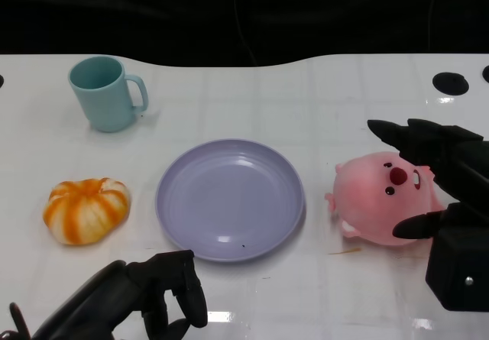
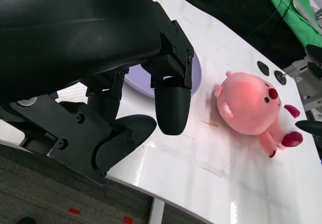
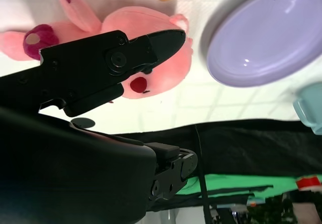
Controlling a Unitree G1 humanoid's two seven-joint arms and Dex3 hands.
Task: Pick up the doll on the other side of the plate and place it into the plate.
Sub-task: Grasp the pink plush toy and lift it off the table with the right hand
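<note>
A pink plush doll (image 1: pixel 386 199) lies on the white table just right of the lilac plate (image 1: pixel 229 201), not touching it. My right hand (image 1: pixel 458 172) straddles the doll: its fingers (image 1: pixel 412 137) reach over the far side and the thumb sits at the near side, spread apart, with no firm grip visible. The right wrist view shows one finger (image 3: pixel 110 58) lying across the doll (image 3: pixel 171 68), with the plate (image 3: pixel 266 38) beyond. My left hand (image 1: pixel 145 290) hovers above the near table edge with its fingers curled in and empty. The left wrist view shows the doll (image 2: pixel 249 108) and a sliver of plate (image 2: pixel 196 73).
An orange-and-white pumpkin plush (image 1: pixel 86 210) lies left of the plate. A teal mug (image 1: pixel 103 93) stands at the far left. Black round holes (image 1: pixel 451 82) mark the table's far right. The table's far edge meets a dark backdrop.
</note>
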